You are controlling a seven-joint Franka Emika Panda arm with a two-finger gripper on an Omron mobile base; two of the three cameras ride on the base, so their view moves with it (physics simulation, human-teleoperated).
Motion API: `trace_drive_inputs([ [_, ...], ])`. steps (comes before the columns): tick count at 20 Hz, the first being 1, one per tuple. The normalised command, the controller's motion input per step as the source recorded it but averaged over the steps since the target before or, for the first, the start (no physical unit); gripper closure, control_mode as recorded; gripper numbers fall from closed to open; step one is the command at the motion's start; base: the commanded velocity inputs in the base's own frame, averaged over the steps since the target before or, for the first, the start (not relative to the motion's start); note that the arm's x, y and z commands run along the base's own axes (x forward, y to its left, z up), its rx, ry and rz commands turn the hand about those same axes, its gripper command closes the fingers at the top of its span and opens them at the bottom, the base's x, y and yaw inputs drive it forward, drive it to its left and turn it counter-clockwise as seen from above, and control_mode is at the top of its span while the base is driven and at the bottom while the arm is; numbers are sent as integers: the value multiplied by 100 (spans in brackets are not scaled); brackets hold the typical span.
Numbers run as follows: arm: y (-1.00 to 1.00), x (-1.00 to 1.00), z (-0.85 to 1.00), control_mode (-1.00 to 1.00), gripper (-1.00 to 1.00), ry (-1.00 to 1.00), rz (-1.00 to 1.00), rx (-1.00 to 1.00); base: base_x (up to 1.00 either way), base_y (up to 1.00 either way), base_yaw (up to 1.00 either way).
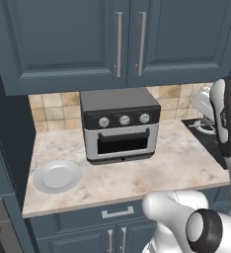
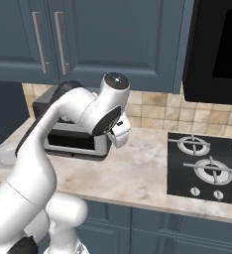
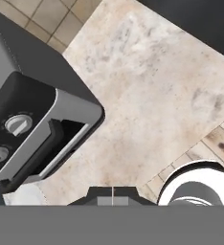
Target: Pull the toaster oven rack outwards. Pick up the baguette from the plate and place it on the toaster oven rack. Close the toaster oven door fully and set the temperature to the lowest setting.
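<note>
The robot's two dark fingers [image 3: 109,195] are clenched tip to tip with nothing between them, hanging in the air above the marbled stone desk [image 3: 147,110]. In the hand view a stretch of that desk runs straight ahead of the tips. Just to the left of the fingers a pale curved edge of the white plate [image 3: 24,197] shows, lying flat on the desk. Beyond it, still left of the fingers, stands the toaster oven [image 3: 66,103], seen from its right front corner. The toaster oven door [image 3: 68,139] sits upright against the oven's front, with its dark handle bar across the top of the window. Above the door two round silver knobs [image 3: 18,124] show on the black control strip. In the left base view the same oven [image 1: 120,101] stands at the back of the desk [image 1: 137,178] with three knobs [image 1: 124,119] in a row. There its door [image 1: 118,142] is shut flush, and the plate [image 1: 57,176] lies well apart from it, near the desk's front left edge. In the right base view the white arm [image 2: 43,144] arches across the front of the oven [image 2: 71,141], and the hand hangs by the oven's right front corner. Farther ahead and to the right of the fingers lies the black gas hob [image 2: 207,166], set into the desk. Tan tiled backsplash [image 1: 53,111] lines the wall behind, and blue-grey cabinets [image 1: 68,39] hang above it.
</note>
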Motion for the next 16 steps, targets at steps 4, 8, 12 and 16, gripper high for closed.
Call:
trace_drive_inputs([
  [4,0,-41,0,-100,100,-20,-8,5,0,0,0],
  [8,0,-6,0,-100,100,-8,-2,6,0,0,0],
  [12,0,0,1,-100,100,-3,0,8,0,0,0],
  [16,0,0,0,-100,100,0,3,7,0,0,0],
])
